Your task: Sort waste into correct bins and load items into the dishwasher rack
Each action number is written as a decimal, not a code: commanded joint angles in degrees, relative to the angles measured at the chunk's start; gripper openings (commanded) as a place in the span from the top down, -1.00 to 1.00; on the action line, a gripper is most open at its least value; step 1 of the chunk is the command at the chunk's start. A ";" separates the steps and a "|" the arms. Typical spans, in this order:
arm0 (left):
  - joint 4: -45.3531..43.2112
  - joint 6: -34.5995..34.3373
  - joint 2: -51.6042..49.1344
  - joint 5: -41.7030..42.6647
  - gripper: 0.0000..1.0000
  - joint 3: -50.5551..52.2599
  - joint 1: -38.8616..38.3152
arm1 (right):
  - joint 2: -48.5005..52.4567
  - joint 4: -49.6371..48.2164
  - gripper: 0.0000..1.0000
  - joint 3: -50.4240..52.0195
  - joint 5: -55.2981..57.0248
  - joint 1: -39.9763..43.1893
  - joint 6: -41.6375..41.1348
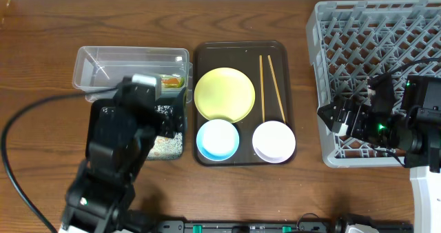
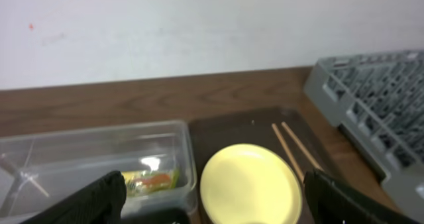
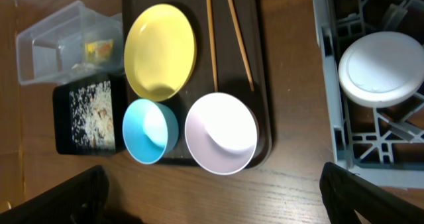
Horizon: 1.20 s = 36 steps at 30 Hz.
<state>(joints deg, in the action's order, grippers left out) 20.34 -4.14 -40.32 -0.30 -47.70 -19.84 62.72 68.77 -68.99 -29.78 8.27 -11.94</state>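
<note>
Left gripper (image 2: 212, 201) hangs with its fingers spread wide and nothing between them, above the clear tub (image 1: 131, 56) and the black tray (image 1: 176, 147) toward the left edge of the tabletop. Right gripper (image 3: 212, 204) is just as wide and just as empty, over the dishwasher rack's (image 1: 386, 26) near left wall by the right edge.

Sorting looks mostly done: the snack wrapper (image 2: 151, 181) lies in the tub and the rice scraps (image 3: 91, 114) cover the black tray. Loading is the open job. On the brown serving tray (image 1: 241, 48) at mid-table sit the yellow plate (image 1: 224, 94), the blue bowl (image 1: 218, 139), the pinkish-white bowl (image 1: 273, 141) and the chopsticks (image 1: 270, 88).

Trouble likely starts with crowding. The blue bowl presses close to the plate, so a finger pushed down between them could shove either one. The chopsticks lie flat and thin; a pinch may skid off or roll them. A low sweep by the left arm could clip the tub's rim or scatter rice.

Room is best on the bare wood between serving tray and rack, and along the near edge. The rack wall calls for a lift-over, and a round white object (image 3: 381, 68) already fills one spot
</note>
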 commanded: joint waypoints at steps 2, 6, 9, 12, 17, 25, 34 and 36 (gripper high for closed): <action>-5.35 1.77 8.09 4.09 -0.77 11.39 3.34 | -0.20 0.02 -0.98 -0.96 -0.02 -0.42 -0.20; -10.43 1.75 16.39 4.44 -0.77 21.99 4.70 | -0.20 0.02 -0.99 -0.96 -0.04 -0.44 -0.20; -12.52 1.75 21.84 4.42 -0.77 28.33 5.11 | -0.20 0.02 -0.99 -0.96 -0.02 -0.42 -0.20; -13.22 1.75 27.12 4.42 -0.77 33.75 5.81 | -0.20 0.02 -0.99 -0.96 -0.02 -0.44 -0.20; -13.20 1.77 33.64 4.35 -0.77 39.98 6.43 | -0.20 0.02 -0.99 -0.96 -0.02 -0.44 -0.20; -16.02 1.79 40.24 4.20 -0.77 46.95 8.96 | -0.20 0.02 -0.98 -0.96 -0.04 -0.44 -0.20; -16.70 1.77 40.22 4.17 -0.77 47.47 9.53 | -0.20 0.02 -0.99 -0.96 -0.02 -0.42 -0.17; -16.70 1.77 40.19 4.17 -0.77 47.47 9.53 | -0.20 0.02 -0.98 -0.96 -0.02 -0.44 -0.20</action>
<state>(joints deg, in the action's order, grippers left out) 2.90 -2.92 -0.62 3.73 -1.85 -10.59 62.72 68.79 -69.08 -29.76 8.27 -11.94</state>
